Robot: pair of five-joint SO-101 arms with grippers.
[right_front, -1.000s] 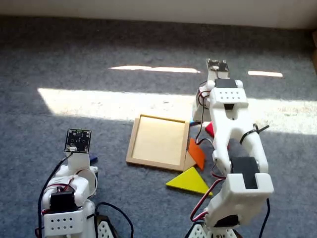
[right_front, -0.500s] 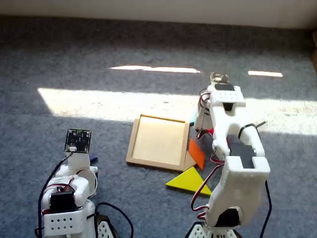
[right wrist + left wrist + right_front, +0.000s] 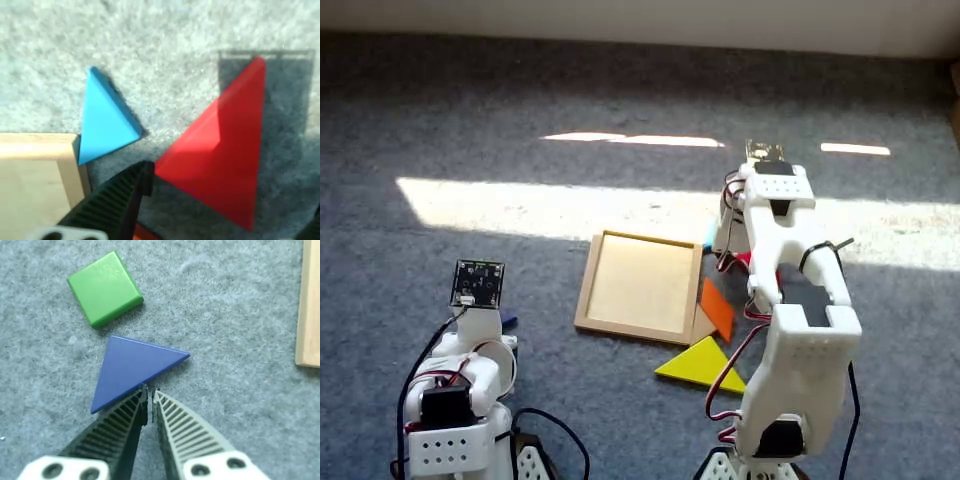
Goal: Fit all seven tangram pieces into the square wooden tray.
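The square wooden tray lies on the carpet with nothing in it. My right arm stretches out past the tray's far right corner. Its gripper is open and low over the red triangle, with one black finger at the triangle's edge. A light blue triangle lies beside the tray's corner. My left gripper is shut, its tips touching the long edge of the dark blue triangle. A green square lies just beyond that triangle.
An orange piece, a small wood-coloured triangle and a yellow triangle lie off the tray's right side. My left arm sits folded at the front left. Grey carpet with a sunlit band runs across the back.
My right arm has tipped its wrist down and drawn slightly nearer over the red triangle. The left arm and all pieces have stayed where they were.
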